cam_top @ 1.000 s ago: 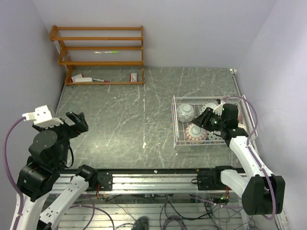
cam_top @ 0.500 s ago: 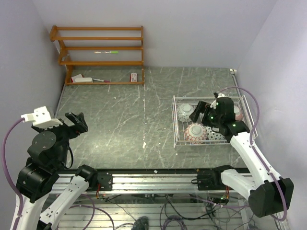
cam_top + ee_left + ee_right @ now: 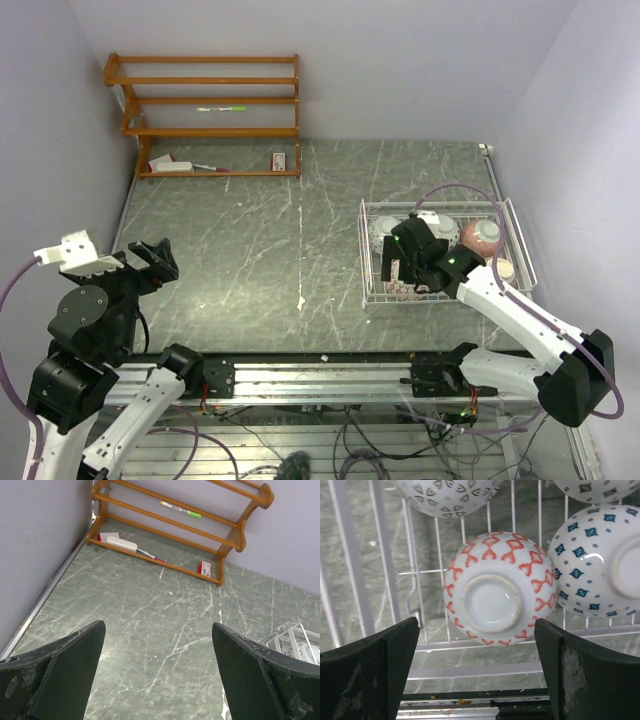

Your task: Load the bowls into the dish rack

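Note:
The white wire dish rack (image 3: 363, 260) stands at the right of the table. In the right wrist view several bowls lie upside down in the dish rack (image 3: 385, 555): a red-patterned one (image 3: 500, 587) in the middle, a blue-patterned one (image 3: 600, 565) to its right and a black-patterned one (image 3: 450, 495) at the top. A pinkish bowl (image 3: 487, 235) shows at the rack's far right. My right gripper (image 3: 395, 262) hovers over the rack's near left part, open (image 3: 476, 670) and empty, above the red bowl without touching it. My left gripper (image 3: 150, 262) is open (image 3: 157, 670) over bare table, far left.
An orange wooden shelf (image 3: 205, 115) with a marker and small items stands against the back wall, also in the left wrist view (image 3: 175, 515). Walls close in on the left and right. The metal rail (image 3: 320, 375) with the arm bases runs along the near edge.
My right gripper has opened wide and moved slightly nearer. The left arm has barely moved.

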Tool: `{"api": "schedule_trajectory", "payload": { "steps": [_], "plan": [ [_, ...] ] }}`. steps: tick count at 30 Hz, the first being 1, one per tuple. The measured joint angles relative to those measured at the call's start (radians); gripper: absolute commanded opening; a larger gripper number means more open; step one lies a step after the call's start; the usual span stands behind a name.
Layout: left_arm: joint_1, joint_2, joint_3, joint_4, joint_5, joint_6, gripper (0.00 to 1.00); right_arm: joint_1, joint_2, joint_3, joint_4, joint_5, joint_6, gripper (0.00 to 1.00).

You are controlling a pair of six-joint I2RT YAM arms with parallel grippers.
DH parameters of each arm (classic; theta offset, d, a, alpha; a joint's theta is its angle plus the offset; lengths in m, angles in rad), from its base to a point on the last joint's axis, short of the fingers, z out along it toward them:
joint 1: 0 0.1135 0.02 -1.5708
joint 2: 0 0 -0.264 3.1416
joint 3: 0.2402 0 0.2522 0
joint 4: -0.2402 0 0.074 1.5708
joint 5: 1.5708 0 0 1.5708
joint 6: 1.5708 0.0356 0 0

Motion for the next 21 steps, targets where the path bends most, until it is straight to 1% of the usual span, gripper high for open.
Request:
{"api": "schedule_trajectory", "payload": {
  "steps": [6,8,11,13,15,16,18,21],
  "plan": [
    [0.0,-0.01,-0.018,0.001,0.0,0.012,0.99,0.013,0.073,0.0,-0.018,0.069,0.019,0.9],
    [0.0,-0.01,-0.023,0.001,0.0,0.014,0.99,0.016,0.09,0.0,-0.017,0.09,0.02,0.85],
    [0.0,-0.011,-0.032,0.002,-0.001,0.015,0.99,0.017,0.101,0.0,-0.014,0.113,0.017,0.74],
    [0.0,-0.011,-0.042,0.002,0.0,0.015,0.99,0.016,0.108,0.006,-0.011,0.126,0.014,0.71],
    [0.0,-0.011,-0.052,0.003,0.0,0.015,0.99,0.016,0.116,0.018,-0.007,0.137,0.013,0.6],
    [0.0,-0.01,-0.055,0.003,0.0,0.015,0.99,0.016,0.12,0.024,-0.002,0.141,0.01,0.57],
    [0.0,-0.01,-0.06,0.003,0.0,0.015,0.99,0.016,0.127,0.032,0.006,0.148,0.006,0.46],
    [0.0,-0.01,-0.064,0.006,0.0,0.016,0.99,0.016,0.132,0.035,0.01,0.164,-0.001,0.37]
  ]
}}
